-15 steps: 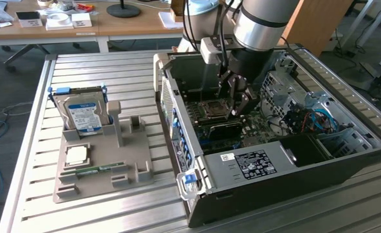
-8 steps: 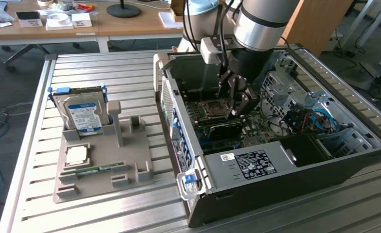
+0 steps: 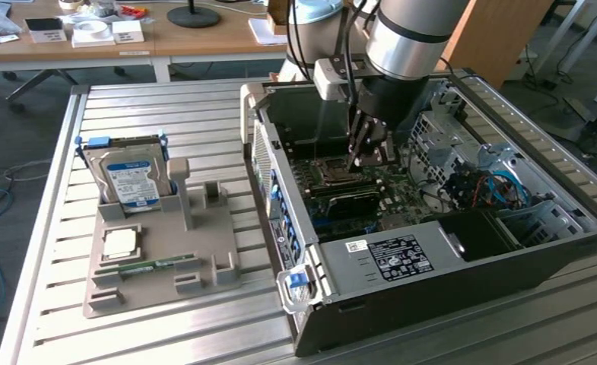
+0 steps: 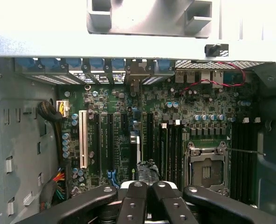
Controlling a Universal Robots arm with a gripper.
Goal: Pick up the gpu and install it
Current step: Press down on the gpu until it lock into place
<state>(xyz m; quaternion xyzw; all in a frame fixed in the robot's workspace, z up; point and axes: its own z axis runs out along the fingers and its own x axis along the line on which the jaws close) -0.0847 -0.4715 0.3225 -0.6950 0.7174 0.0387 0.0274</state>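
Pincer [image 4: 147, 176]: clenched, fingers pressed together inside the computer case [image 3: 541, 251].
gpu [image 4: 134, 150]: edge-on, standing in a motherboard [image 4: 194, 112] slot, just under the fingertips; at 6 o'clock from them in the exterior view.
Grasp: the card is not pinched.

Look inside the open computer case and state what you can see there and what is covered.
Inside the computer case lies a green motherboard with an empty processor socket, slots and cables. The end effector reaches down into it, shut, covering the board beneath.
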